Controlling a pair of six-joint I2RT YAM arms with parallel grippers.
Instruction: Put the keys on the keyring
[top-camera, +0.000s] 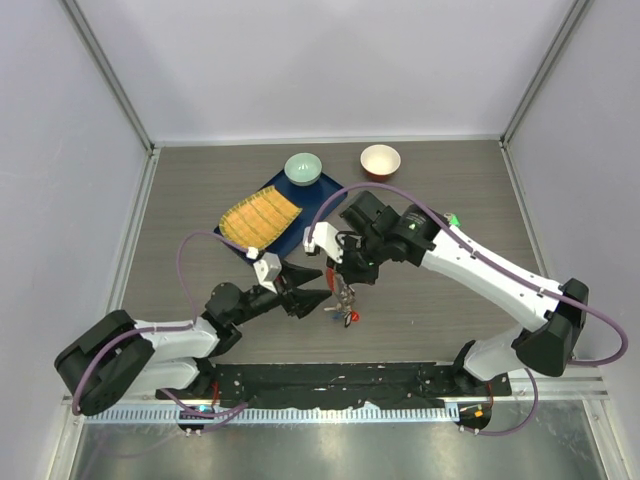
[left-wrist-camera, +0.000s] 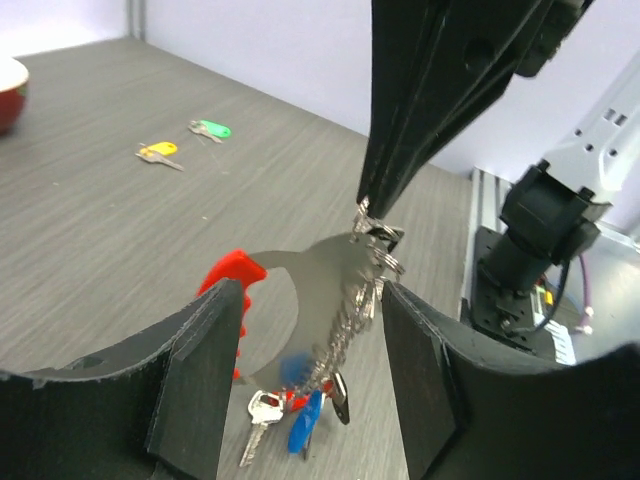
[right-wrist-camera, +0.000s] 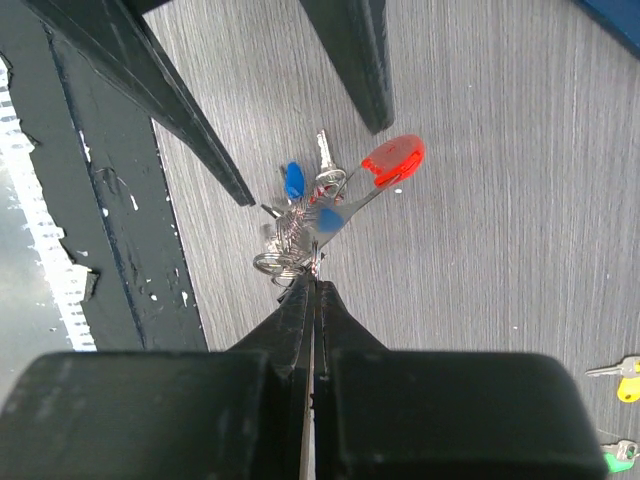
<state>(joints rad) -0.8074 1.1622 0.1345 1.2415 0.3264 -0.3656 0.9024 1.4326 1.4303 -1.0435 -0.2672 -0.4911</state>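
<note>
My right gripper (right-wrist-camera: 313, 276) is shut on a silver ring at the top of the keyring (right-wrist-camera: 305, 228) and holds it above the table. The bunch hangs down, with the red oval loop (right-wrist-camera: 393, 160), a blue tag and a small black-headed key (left-wrist-camera: 340, 396) on it. My left gripper (left-wrist-camera: 312, 300) is open, and the hanging chain (left-wrist-camera: 345, 315) is just beyond its fingertips without touching them. In the top view both grippers meet mid-table: left (top-camera: 318, 284), right (top-camera: 347, 280). A yellow key (left-wrist-camera: 160, 152) and a green key (left-wrist-camera: 212, 128) lie loose on the table beyond.
A blue tray (top-camera: 290, 238) with a yellow cloth sits at the back left. Beside it are a green bowl (top-camera: 303, 168) and a red-and-white bowl (top-camera: 380, 160). A black mat (top-camera: 330, 380) runs along the near edge. The green key (top-camera: 453, 219) lies by the right arm.
</note>
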